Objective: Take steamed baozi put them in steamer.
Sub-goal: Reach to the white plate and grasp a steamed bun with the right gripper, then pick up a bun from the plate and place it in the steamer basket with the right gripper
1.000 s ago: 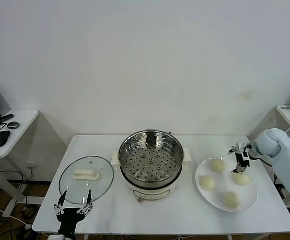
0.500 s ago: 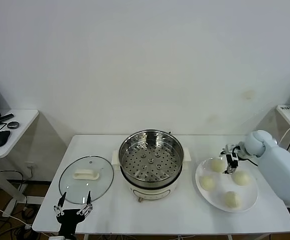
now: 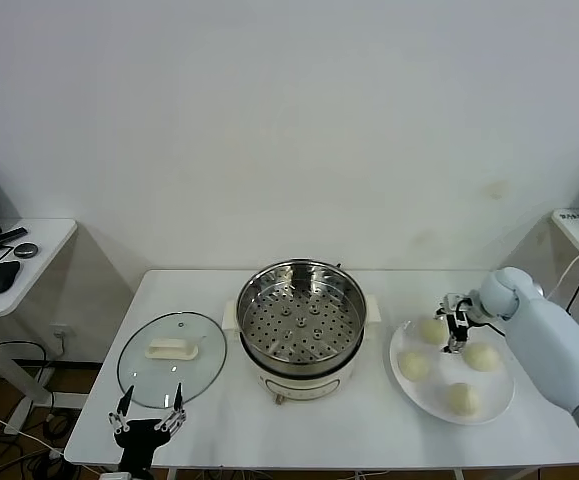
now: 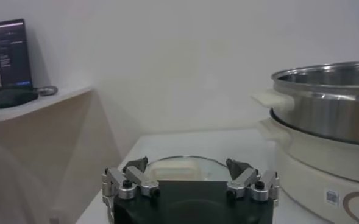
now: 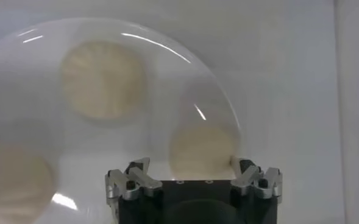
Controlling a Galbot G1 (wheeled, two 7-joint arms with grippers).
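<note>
**Right claw over the plate, nothing picked yet**

On my left, the left gripper [image 3: 147, 414] sits parked at the table's near edge, fingers spread, just in front of the glass lid [image 3: 172, 358]. Centre table, the steamer [image 3: 300, 318] stands open and its perforated tray is bare. To the right, all four steamed baozi [image 3: 413, 365] rest on the white plate [image 3: 498, 400]. My right gripper [image 3: 455, 322] hangs over the plate's far side, jaws spread wide and holding nothing, with the rear bun [image 5: 202, 148] right below it between the fingertips.

What worries me: these buns look soft and smooth, so closing off-centre could squash one or squirt it sideways into its neighbour. Coming down too far, I risk the fingertips striking the plate and skidding it.
</note>
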